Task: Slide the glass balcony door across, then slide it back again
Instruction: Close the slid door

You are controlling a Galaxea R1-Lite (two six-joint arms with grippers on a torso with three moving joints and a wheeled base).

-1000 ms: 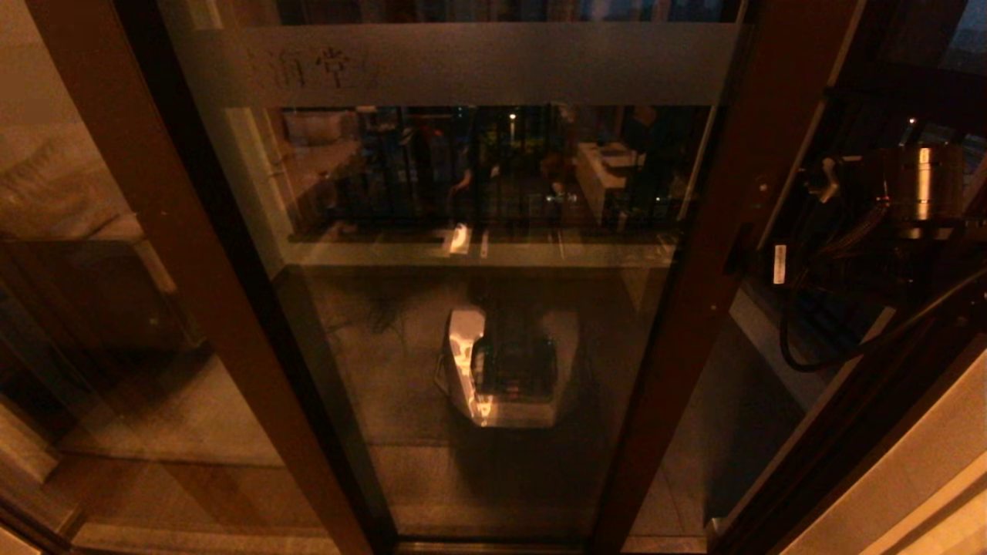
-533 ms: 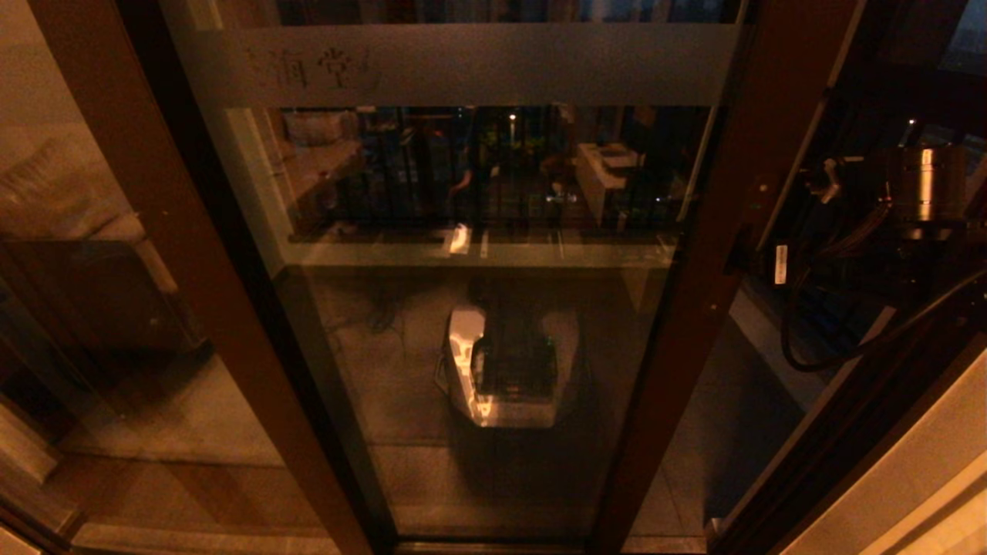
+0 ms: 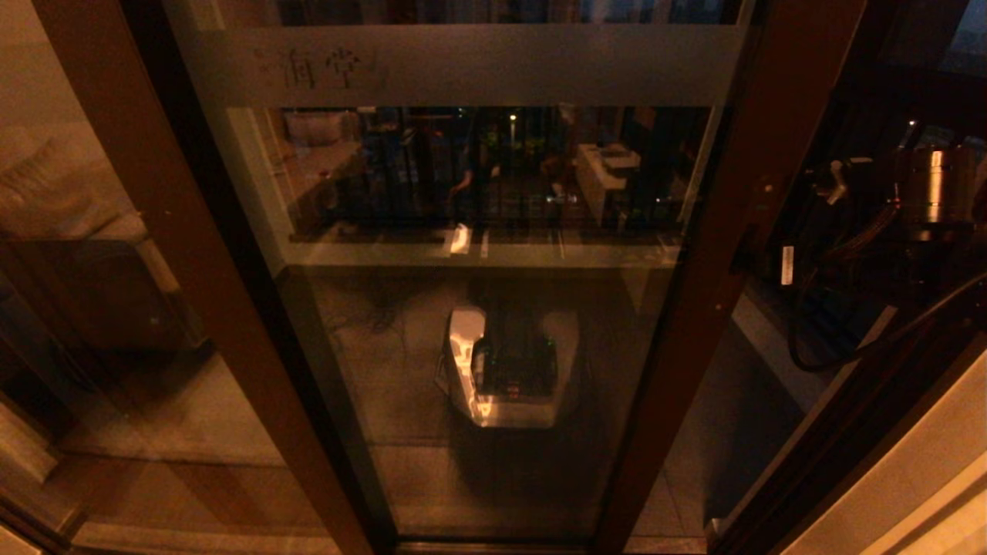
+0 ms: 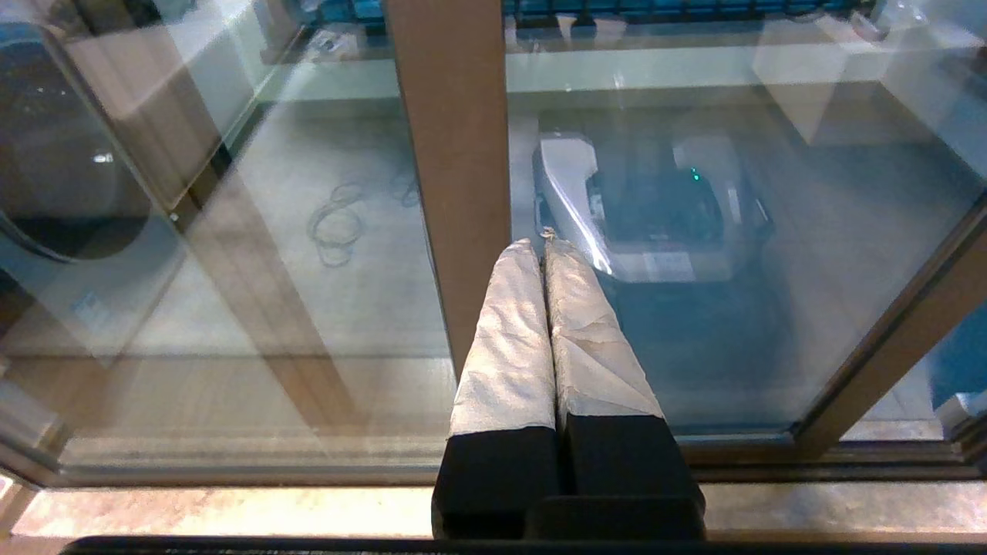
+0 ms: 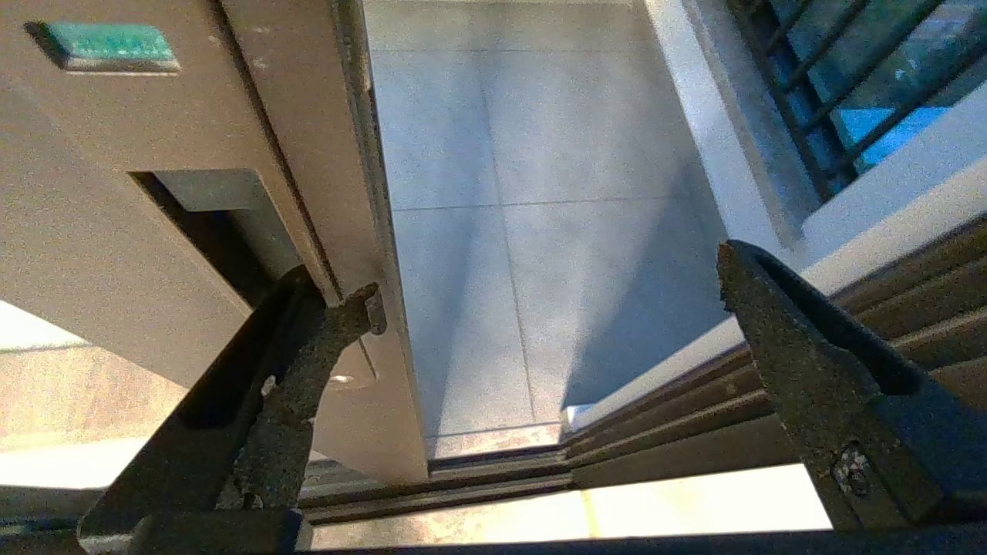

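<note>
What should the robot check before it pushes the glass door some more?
1. Right gripper open: ok.
2. One finger at the glass balcony door edge, beside the handle slot: ok; firm contact: cannot tell.
3. Nothing lying on the balcony floor in the gap: ok.
4. Floor track free of things: ok.
5. Left gripper shut, touching the brown frame post: cannot tell.
</note>
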